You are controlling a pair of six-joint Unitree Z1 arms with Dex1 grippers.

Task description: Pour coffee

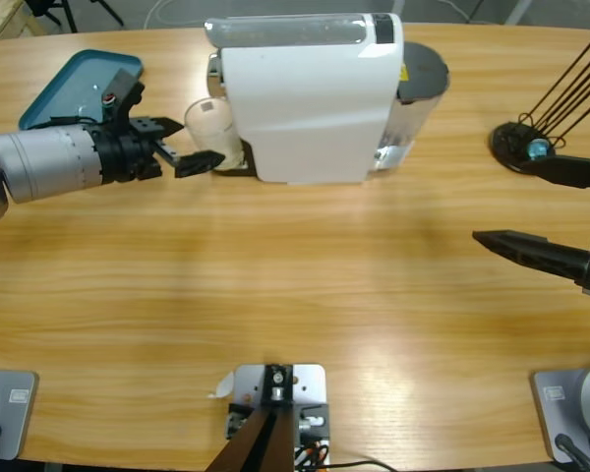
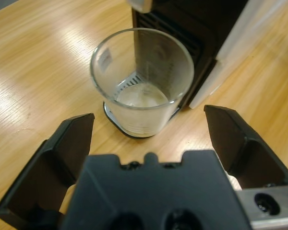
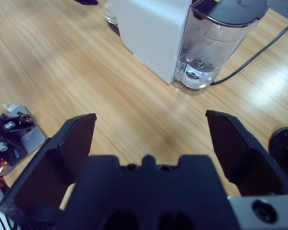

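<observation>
Left wrist view first: my left gripper [image 2: 149, 132] has its jaws spread wide, holding nothing, lined up just short of the glass [image 2: 142, 81]. The glass stands upright on the black drip tray [image 2: 116, 123] under the spout of the white coffee machine [image 2: 240, 43]. The coffee [image 2: 141, 97] is only a thin pale layer at the bottom, so I judge the glass light, but rigid, smooth, slippery and breakable. I'd take it around the lower half of the wall, jaws on opposite sides, squeeze gently and keep it level.

High view, left to right: a teal tray [image 1: 74, 84] lies on the bench [image 1: 275, 285] behind the left arm, then the left gripper [image 1: 187, 147] near the glass [image 1: 211, 126], then the coffee machine [image 1: 310, 108] with its water tank [image 1: 423, 84] behind. Further right is a black stand [image 1: 526, 146], and my right gripper [image 1: 492, 238] well apart from the glass.

Right wrist view: right gripper [image 3: 149, 134] jaws wide open, empty, over bare bench [image 3: 62, 72], facing the machine [image 3: 149, 33].
</observation>
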